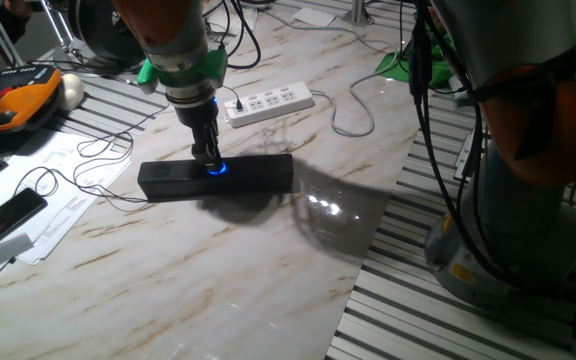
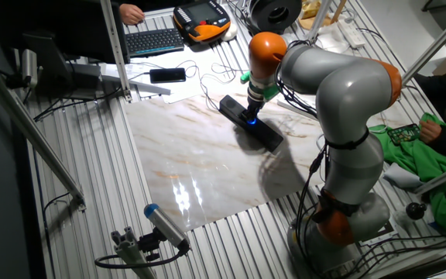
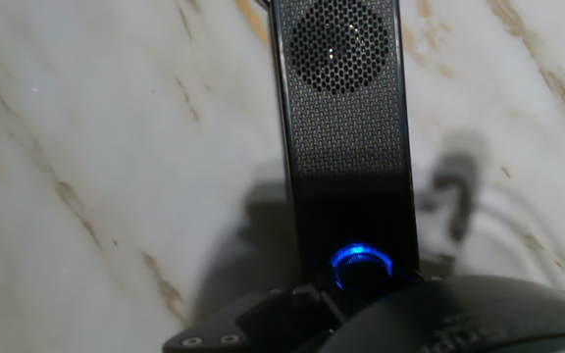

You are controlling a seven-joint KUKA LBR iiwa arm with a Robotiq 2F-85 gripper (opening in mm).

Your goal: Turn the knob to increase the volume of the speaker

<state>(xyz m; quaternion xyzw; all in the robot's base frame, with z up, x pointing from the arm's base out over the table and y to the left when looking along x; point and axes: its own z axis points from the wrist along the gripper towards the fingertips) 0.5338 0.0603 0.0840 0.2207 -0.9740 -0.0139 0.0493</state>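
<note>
A marble-patterned table (image 1: 268,270) holds the black speaker (image 1: 258,172) lying flat. The gripper (image 1: 211,160) stands directly over its glowing blue knob (image 3: 360,263). Whether the fingers are apart or clamped cannot be told.

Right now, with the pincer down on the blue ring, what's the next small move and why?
Probably rotate the wrist to turn the knob. The pincer already sits over the glowing ring at the middle of the speaker, so no repositioning looks needed. Whether it has closed on the knob cannot be told.
</note>
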